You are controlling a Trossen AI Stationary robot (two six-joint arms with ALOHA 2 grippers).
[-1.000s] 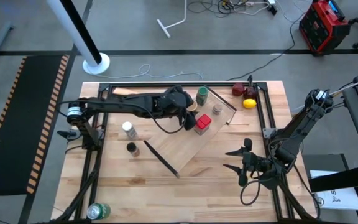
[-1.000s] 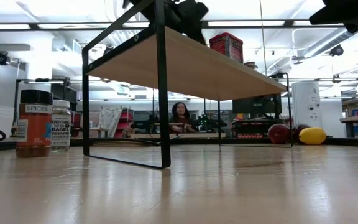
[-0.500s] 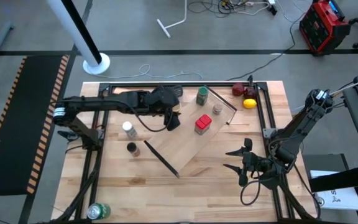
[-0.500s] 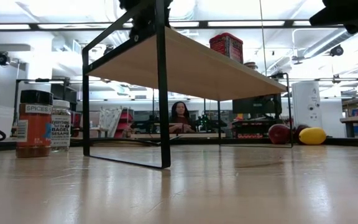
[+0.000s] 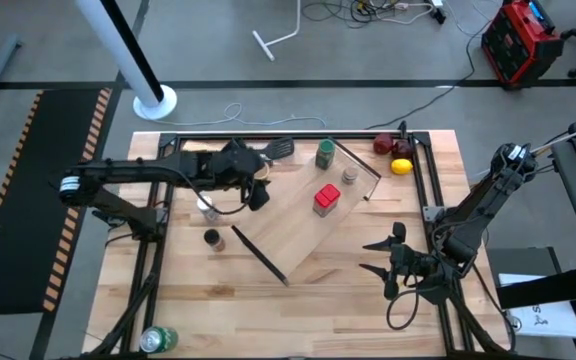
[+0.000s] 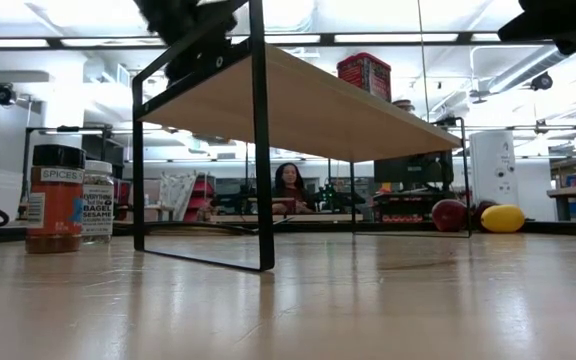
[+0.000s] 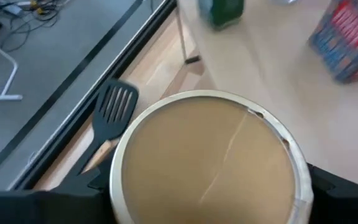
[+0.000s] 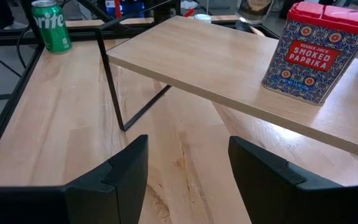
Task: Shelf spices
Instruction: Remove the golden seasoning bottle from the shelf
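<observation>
Left gripper (image 5: 255, 187) is clamping the tan open-top cylinder (image 7: 209, 158) above the table beside the shelf (image 5: 298, 225); lowering upright likely comes next.

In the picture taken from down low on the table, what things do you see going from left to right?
Black-capped jar → white-capped jar → shelf, with the red square tin on top → dark red fruit → yellow lemon.
</observation>
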